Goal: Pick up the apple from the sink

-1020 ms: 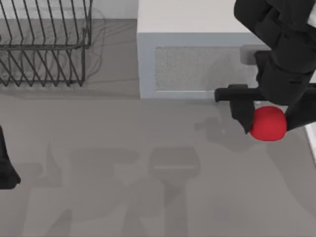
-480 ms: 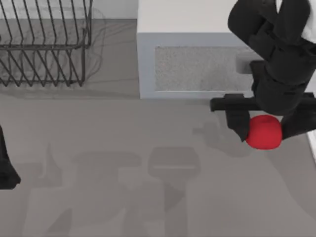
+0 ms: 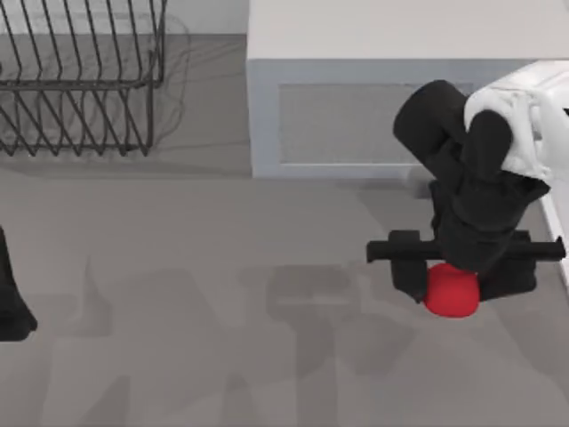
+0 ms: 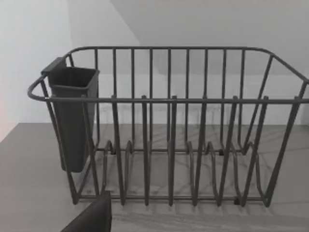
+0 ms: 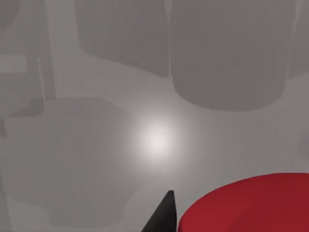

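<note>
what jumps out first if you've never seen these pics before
The bright red apple stands out first, clamped in the right claw at the top view's right, in front of the pale microwave. Next comes the dark wire dish rack at the back left, with the left claw parked at the left edge.

Soft, even light falls from above, leaving pale overlapping shadows across the grey table (image 3: 178, 267). The dish rack (image 3: 80, 80) throws thin, faint line shadows beside its wires. In the right wrist view a round glare spot glows on the table beyond the fingers (image 5: 161, 217), near the apple (image 5: 251, 205). Edges look soft throughout.
</note>
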